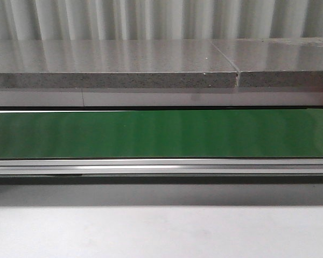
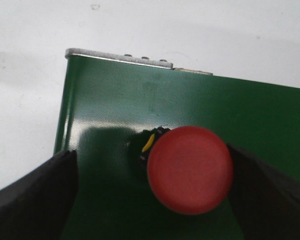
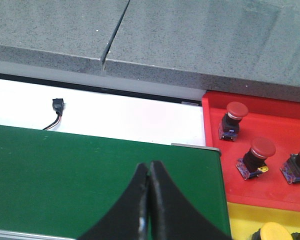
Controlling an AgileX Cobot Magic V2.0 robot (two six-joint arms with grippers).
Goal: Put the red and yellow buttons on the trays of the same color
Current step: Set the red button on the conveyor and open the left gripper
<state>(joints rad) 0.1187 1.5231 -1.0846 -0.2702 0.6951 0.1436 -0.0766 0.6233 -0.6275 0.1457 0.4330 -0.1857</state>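
My left hand (image 2: 150, 200) sits wide open around the round red-capped push button (image 2: 190, 169) on the green conveyor belt (image 2: 240, 110), lined up to grab it. My right hand (image 3: 150, 200) is pinched closed and empty over the belt, parked near the red plastic tray (image 3: 270, 192), which I reckon is the drop-off.

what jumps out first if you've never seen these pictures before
The big red button fills the left wrist view, sitting on the green belt between the open fingers of the left gripper. In the right wrist view, the red tray past the belt's end holds three red buttons, with the right gripper shut over the belt.
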